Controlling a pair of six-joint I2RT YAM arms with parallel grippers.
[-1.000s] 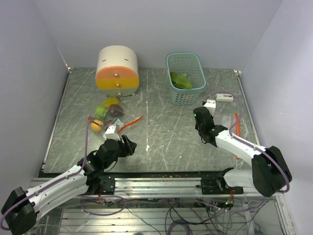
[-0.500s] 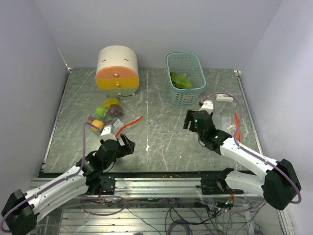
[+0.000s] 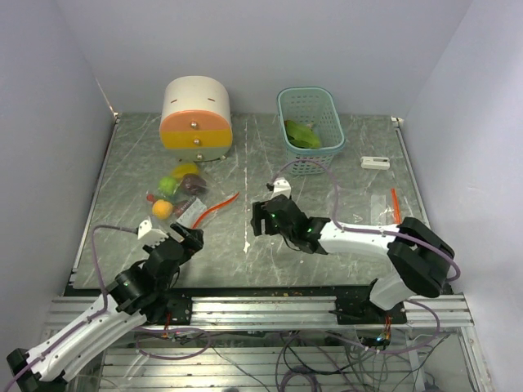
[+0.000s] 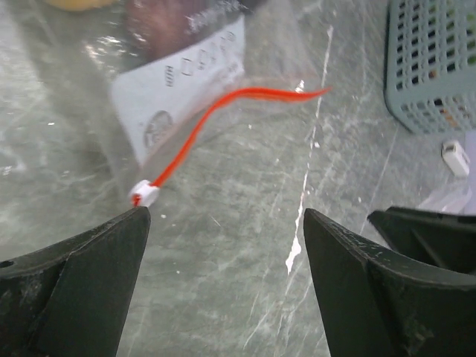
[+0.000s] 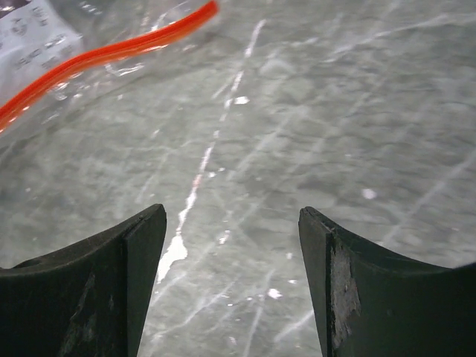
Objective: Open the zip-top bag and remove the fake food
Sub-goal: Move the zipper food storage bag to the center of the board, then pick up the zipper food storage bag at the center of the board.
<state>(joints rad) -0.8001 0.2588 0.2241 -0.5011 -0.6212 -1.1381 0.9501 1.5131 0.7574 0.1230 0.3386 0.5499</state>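
The grey, marbled worktop (image 3: 245, 163) carries all items. At its far left stands a round cream drawer box (image 3: 195, 120) with an orange front. To the box's right is a teal lattice basket (image 3: 309, 162) holding a flat green leafy piece (image 3: 301, 135). The clear zip-top bag (image 3: 192, 204) lies in front of the drawer box. Its film is transparent and its outline is hard to make out from above. The left wrist view cuts off its upper part (image 4: 186, 82). The left gripper (image 3: 189, 237) sits just on the near side of the bag, released, fingers spread and empty (image 4: 223, 216). The right gripper (image 3: 257, 219) is near the bag's right side, also released, with only bare worktop between its fingers (image 5: 232, 216). The fake food (image 3: 181, 186) remains inside the bag: yellow fruit (image 3: 186, 170), dark red-purple piece (image 3: 194, 184), lime-green fruit (image 3: 167, 185) and orange fruit (image 3: 163, 209). In the left wrist view these are blurred at the top edge. The red zip strip (image 4: 223, 111) curves along the bag mouth toward the right gripper (image 5: 111, 52). Its white slider (image 4: 143, 194) lies just beside the left gripper's left fingertip; contact cannot be determined.
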